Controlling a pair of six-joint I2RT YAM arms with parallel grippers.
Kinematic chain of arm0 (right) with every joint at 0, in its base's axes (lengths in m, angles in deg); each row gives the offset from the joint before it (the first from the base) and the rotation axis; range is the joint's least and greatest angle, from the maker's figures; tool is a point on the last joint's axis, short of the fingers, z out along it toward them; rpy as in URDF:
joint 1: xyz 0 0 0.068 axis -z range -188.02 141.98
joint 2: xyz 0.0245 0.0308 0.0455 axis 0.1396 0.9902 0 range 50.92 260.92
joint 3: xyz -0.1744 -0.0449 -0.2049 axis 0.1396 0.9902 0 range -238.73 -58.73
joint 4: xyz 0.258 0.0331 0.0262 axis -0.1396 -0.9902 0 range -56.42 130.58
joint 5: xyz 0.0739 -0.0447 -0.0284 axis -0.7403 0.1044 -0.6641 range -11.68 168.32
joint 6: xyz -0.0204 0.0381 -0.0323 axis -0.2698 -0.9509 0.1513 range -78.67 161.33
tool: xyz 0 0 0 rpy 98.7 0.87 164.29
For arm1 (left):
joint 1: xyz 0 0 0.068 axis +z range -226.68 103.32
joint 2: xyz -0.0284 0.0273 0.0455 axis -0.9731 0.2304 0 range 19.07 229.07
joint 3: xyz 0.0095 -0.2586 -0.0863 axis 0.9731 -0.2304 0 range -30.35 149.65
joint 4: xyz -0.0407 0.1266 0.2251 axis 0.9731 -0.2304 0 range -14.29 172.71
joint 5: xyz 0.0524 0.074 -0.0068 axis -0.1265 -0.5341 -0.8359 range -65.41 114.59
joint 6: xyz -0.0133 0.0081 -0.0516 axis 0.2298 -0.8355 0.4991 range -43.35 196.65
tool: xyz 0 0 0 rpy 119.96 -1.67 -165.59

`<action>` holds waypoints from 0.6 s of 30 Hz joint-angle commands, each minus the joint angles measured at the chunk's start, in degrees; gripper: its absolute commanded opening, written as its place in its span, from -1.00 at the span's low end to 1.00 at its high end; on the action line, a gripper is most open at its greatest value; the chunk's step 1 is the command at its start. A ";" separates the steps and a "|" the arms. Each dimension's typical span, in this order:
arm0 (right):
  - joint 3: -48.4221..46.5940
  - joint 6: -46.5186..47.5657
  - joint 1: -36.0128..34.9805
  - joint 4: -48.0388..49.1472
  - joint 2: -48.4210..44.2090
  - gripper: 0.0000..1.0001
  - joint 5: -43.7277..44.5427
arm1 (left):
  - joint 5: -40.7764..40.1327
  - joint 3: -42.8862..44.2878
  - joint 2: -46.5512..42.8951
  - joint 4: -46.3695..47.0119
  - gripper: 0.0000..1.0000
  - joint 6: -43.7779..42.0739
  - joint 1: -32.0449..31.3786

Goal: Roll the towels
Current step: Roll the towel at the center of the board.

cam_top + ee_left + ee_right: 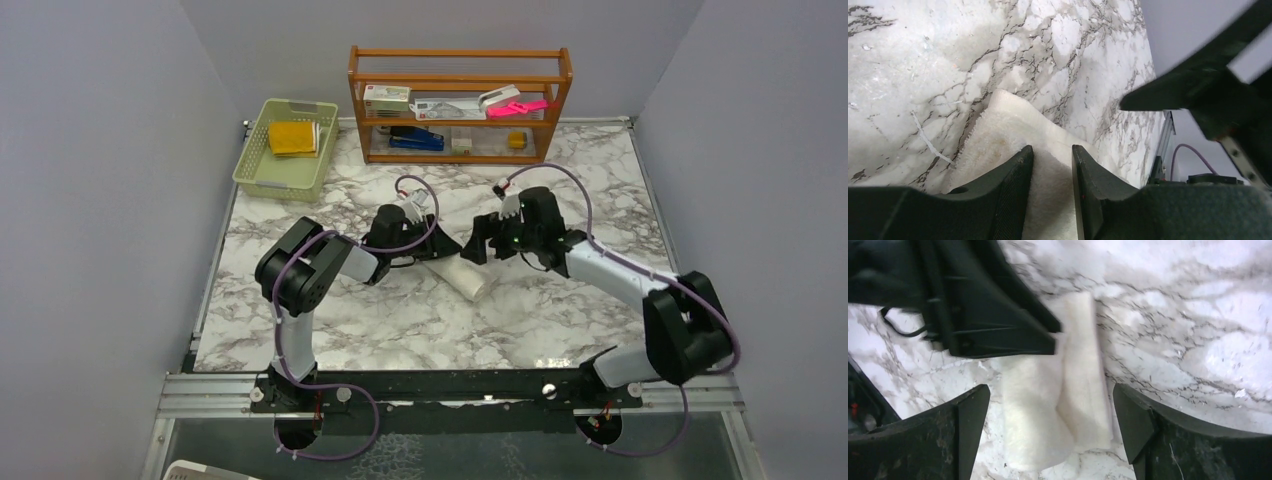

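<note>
Towel [1083, 365], cream, partly rolled, lies beyond jaws of wide-open right gripper [1049, 390]. Left gripper [1052, 150] narrowly parted over its end; hold unclear.

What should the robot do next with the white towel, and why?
Probably lower the right gripper to the towel's free end and close it. Its jaws stand wide open, apart from the white towel, which looks only partly rolled on the table, with the left gripper astride one end.

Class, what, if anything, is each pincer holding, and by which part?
Right pincer open, holding nothing. Left pincer straddles one end of the cream towel; firm grip cannot be told.
</note>
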 commanded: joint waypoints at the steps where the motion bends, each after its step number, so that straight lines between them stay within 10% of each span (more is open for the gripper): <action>1: 4.51 10.55 -7.51 6.34 -9.37 0.92 14.74 | -5.23 0.14 1.08 -11.10 -0.24 -5.93 -2.07; 18: 3.31 23.67 -30.45 -0.09 -0.66 0.52 38.70 | -7.01 3.83 2.62 -18.79 -0.24 -9.48 -2.46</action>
